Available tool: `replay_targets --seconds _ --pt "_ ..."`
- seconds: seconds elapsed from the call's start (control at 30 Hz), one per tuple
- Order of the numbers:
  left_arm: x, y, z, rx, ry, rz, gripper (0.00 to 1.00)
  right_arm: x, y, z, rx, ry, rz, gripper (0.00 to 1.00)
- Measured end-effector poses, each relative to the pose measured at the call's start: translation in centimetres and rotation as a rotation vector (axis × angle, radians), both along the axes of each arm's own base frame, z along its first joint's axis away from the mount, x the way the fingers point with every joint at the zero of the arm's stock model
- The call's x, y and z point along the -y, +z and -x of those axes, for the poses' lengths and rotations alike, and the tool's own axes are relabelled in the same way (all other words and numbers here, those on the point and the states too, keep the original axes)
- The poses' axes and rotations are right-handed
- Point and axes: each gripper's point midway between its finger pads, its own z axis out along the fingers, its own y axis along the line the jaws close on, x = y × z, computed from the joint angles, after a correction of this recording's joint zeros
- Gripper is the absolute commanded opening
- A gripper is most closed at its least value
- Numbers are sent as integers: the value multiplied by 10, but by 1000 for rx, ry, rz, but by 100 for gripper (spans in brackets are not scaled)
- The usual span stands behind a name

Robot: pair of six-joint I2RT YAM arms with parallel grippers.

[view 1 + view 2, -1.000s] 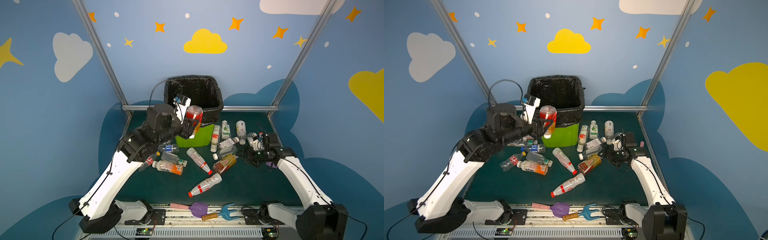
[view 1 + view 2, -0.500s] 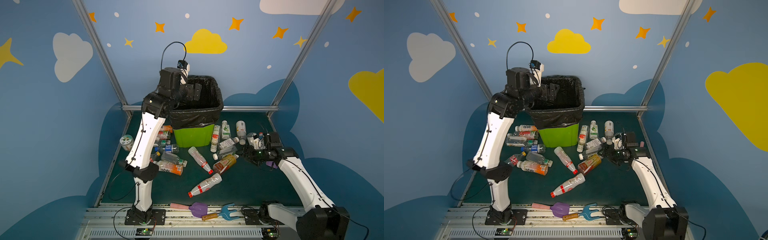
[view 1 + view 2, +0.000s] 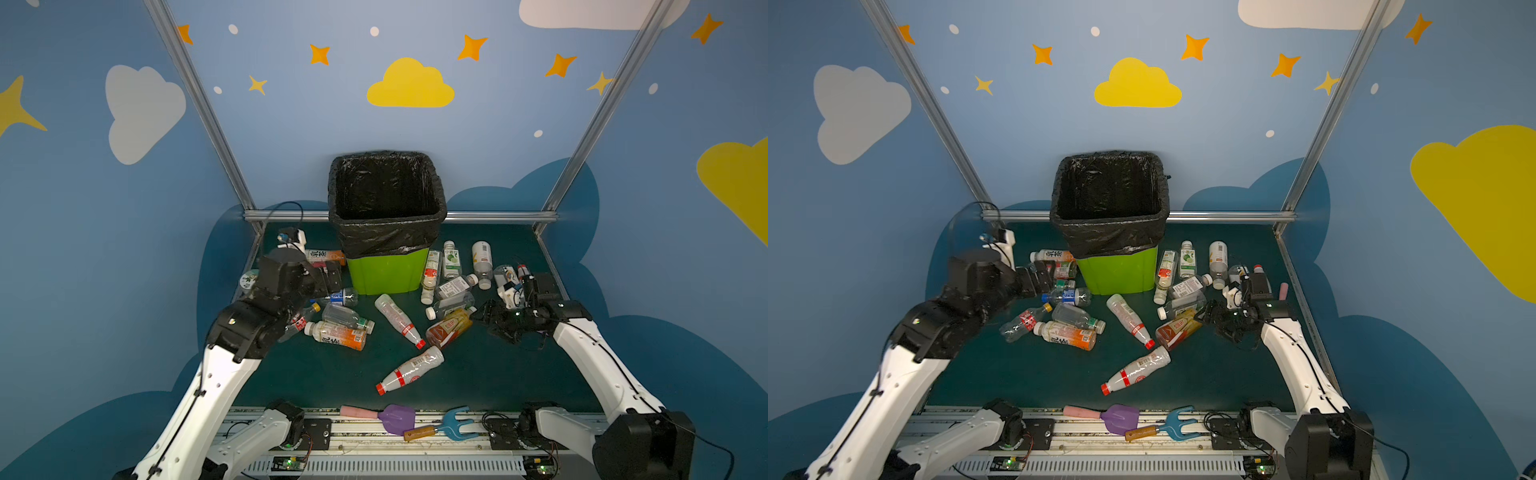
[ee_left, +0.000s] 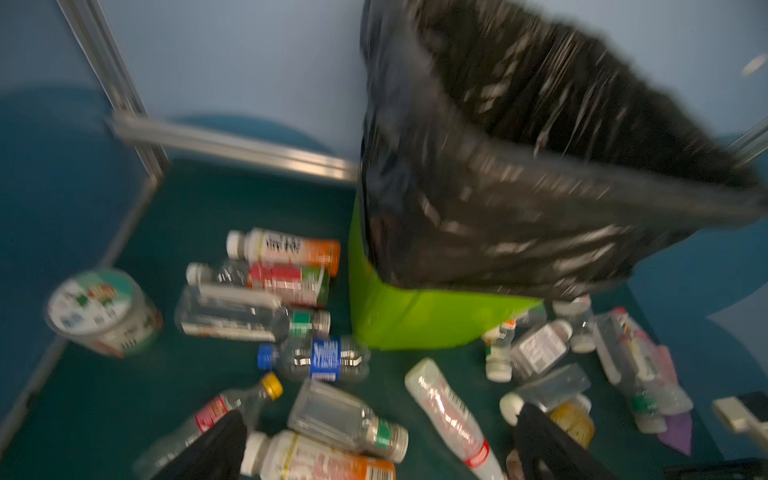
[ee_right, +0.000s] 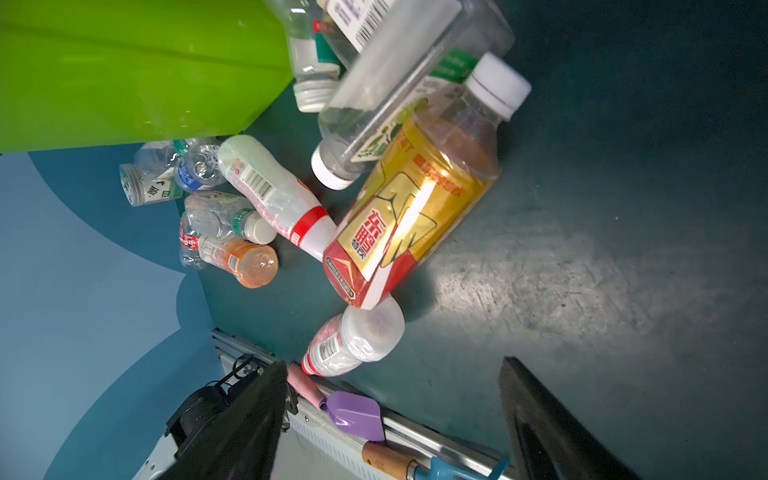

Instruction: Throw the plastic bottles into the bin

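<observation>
Dark green desk (image 3: 498, 374) under starry blue walls (image 3: 291, 124) carries the plastic bottles (image 3: 337, 335), scattered around the bin (image 3: 386, 272) at its back. My left tool (image 3: 328, 277) hangs released over the left heap. My right tool (image 3: 494, 318), partly closed, faces the gold-labelled bottle (image 5: 415, 199), likely my next pick.

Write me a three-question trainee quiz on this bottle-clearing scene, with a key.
1. True or false: the left end effector grips a bottle.
2. Which cap does the blue-labelled bottle have? A blue, B red, C yellow.
3. Fill in: the bin is lined with a ___ bag.
Key: 1 false, it is open and empty; 2 A; 3 black.
</observation>
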Motion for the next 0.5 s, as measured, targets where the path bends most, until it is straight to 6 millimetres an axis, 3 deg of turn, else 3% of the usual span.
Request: replay_targets --seconds 0.1,0.17,0.3,0.5 --pt "18 -83 19 -203 -36 -1 100 -4 -16 12 -56 -5 -6 79" --pt "30 -109 32 -264 -67 -1 100 -7 -23 19 -79 -7 -10 79" --pt "50 -126 37 -295 -100 37 100 -16 -31 27 -109 -8 -15 79" --pt "74 -134 17 -297 -110 99 100 -23 -35 30 -105 -25 -9 79"
